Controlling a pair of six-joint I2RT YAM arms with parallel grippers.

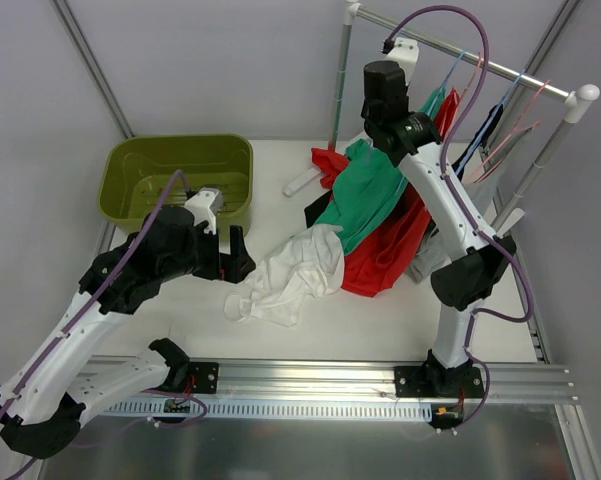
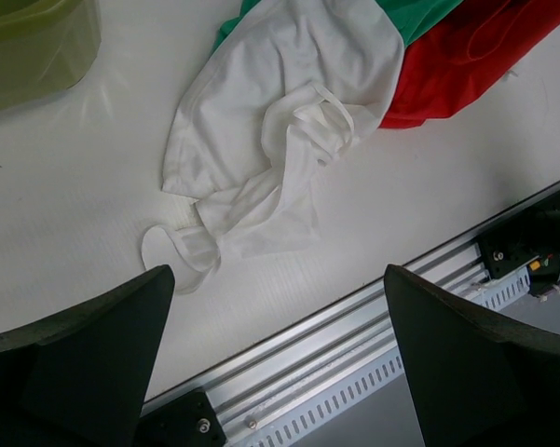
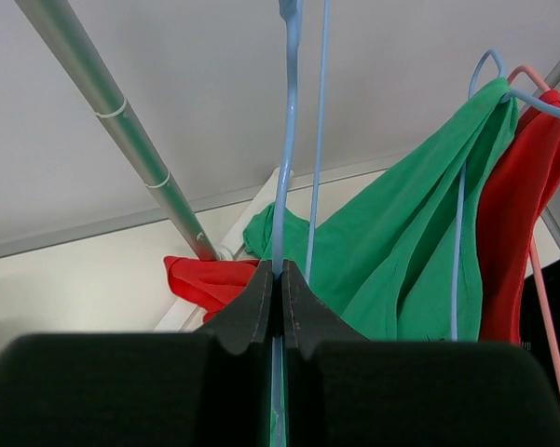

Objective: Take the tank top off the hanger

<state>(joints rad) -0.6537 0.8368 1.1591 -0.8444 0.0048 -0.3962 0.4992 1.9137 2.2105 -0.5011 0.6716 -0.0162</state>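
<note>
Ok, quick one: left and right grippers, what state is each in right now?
Left gripper: open, holding nothing, near the white tank top.
Right gripper: shut on the blue hanger.

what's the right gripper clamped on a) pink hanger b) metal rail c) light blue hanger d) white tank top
c: the right wrist view shows the right gripper shut with the light blue hanger wire between its fingertips; the white tank top lies on the table.
</note>
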